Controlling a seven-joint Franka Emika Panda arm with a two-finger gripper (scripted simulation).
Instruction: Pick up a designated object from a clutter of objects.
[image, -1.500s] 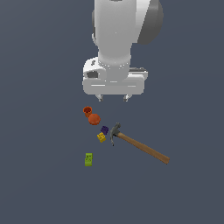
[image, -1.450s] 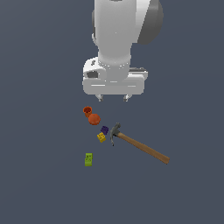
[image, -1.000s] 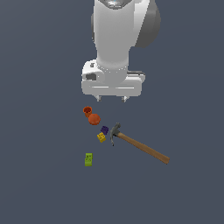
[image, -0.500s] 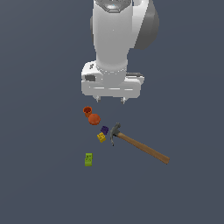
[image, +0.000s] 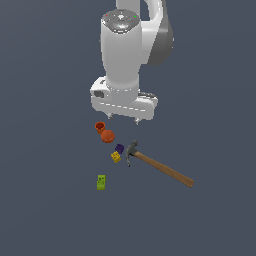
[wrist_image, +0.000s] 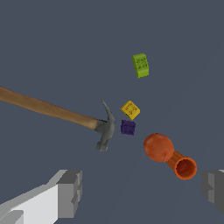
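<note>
- Your orange-red ball (image: 107, 136) sits a bit left of the middle of the exterior view, on the dark counter (image: 45, 210), and nothing's gripping it.
- Right up against it, up and to the left, is the darker orange-red cup (image: 100, 127); in the wrist view the ball (wrist_image: 158, 147) and cup (wrist_image: 184, 168) look like they're touching.
- Just below-right of the ball you've got the purple block (image: 119, 148), then the yellow block (image: 115, 157) right next to that.
- The hammer (image: 160, 167) has its dark head beside the purple block, with the wooden handle running off toward the lower right.
- The green block (image: 101, 182) is off on its own, lower down in the frame.
- Your claw (image: 123, 120) hangs above the pile with fingers (wrist_image: 70, 193) spread wide, holding nothing.
</note>
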